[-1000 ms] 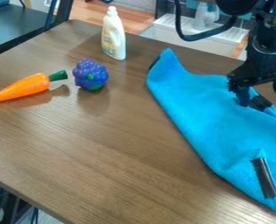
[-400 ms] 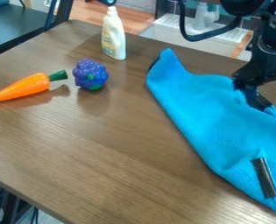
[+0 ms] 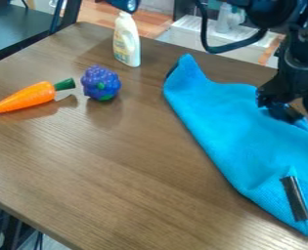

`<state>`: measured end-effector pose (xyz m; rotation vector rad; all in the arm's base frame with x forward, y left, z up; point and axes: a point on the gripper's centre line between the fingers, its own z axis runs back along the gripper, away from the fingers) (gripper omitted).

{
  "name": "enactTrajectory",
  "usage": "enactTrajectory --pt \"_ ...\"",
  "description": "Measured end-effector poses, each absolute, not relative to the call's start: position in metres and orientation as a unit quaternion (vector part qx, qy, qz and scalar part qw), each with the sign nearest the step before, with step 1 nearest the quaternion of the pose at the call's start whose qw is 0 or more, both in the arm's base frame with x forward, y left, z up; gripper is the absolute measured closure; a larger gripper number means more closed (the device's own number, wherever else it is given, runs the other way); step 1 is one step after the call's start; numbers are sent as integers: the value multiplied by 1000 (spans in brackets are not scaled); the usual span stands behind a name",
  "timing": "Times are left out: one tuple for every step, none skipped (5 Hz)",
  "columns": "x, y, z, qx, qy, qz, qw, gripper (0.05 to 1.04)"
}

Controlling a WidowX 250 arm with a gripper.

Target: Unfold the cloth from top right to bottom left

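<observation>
The black gripper [image 3: 291, 106] is over the upper right part of the blue cloth [image 3: 231, 132], its two fingers apart. Between and just below them is a dark strip [image 3: 288, 115] on the cloth's right edge. The cloth lies at a slant on the right side of the table, from a raised corner at the upper middle to a point at the lower right. A flap near that lower end carries another black strip [image 3: 295, 197]. The finger tips' contact with the cloth is hard to make out.
A white bottle [image 3: 126, 41] stands near the table's back edge, with a dark rounded object [image 3: 124, 5] above it. Purple toy grapes [image 3: 100, 84] and an orange toy carrot [image 3: 29, 97] lie on the left of the wooden table [image 3: 117, 171].
The gripper shifted slightly right, then back left and a little lower, its fingers now somewhat closer together. The dark object above the bottle came lower. The cloth looks unmoved.
</observation>
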<state>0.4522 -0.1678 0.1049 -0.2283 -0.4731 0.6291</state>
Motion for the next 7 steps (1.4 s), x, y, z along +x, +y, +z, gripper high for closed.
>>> enactTrajectory --pt "452 -167 104 -110 -232 308 916 344" --pt "452 -166 101 -107 -235 308 916 456" --pt "451 -164 96 -103 -236 308 916 749" --pt "450 -166 94 -103 -240 304 916 945" --pt "448 -168 93 -109 -235 302 917 1027" --pt "444 -168 104 -132 -226 302 917 1035" --pt "437 -155 135 -172 -230 309 907 1035"
